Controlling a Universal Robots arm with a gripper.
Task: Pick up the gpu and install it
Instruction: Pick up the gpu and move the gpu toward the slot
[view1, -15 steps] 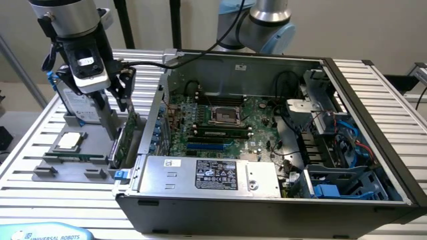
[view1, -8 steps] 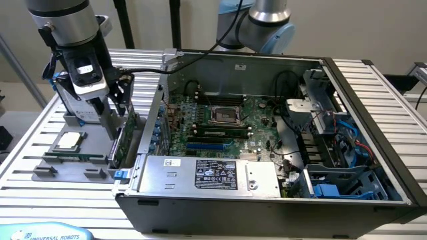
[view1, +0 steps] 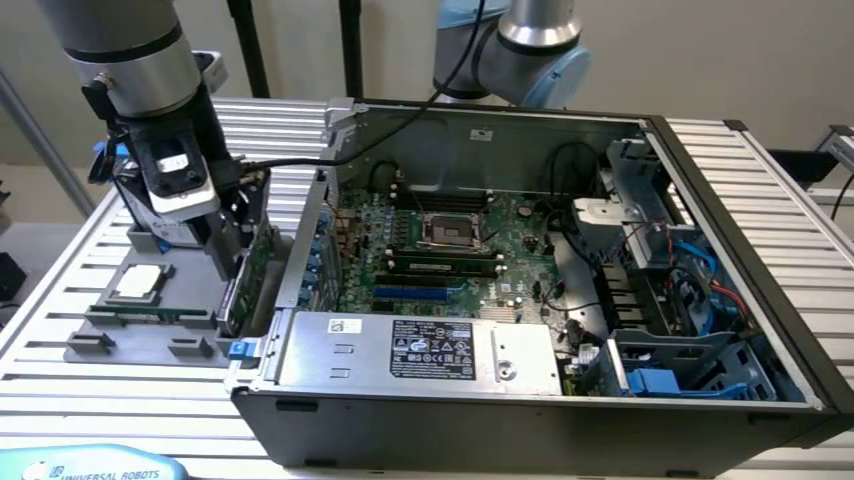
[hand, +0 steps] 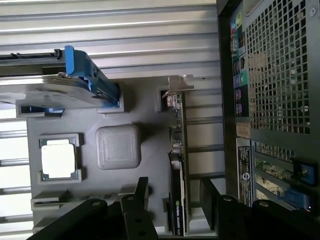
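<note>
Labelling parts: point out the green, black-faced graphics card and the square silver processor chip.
green, black-faced graphics card (hand: 176, 200): wrist view, black face.
square silver processor chip (hand: 57, 161): wrist view, lid centre.

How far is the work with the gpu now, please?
Done: nothing yet; the gpu stands on edge in the gray tray. In hand: the gripper is at it, open fingers on either side. Left: lifting it and seating it in the computer case.
</note>
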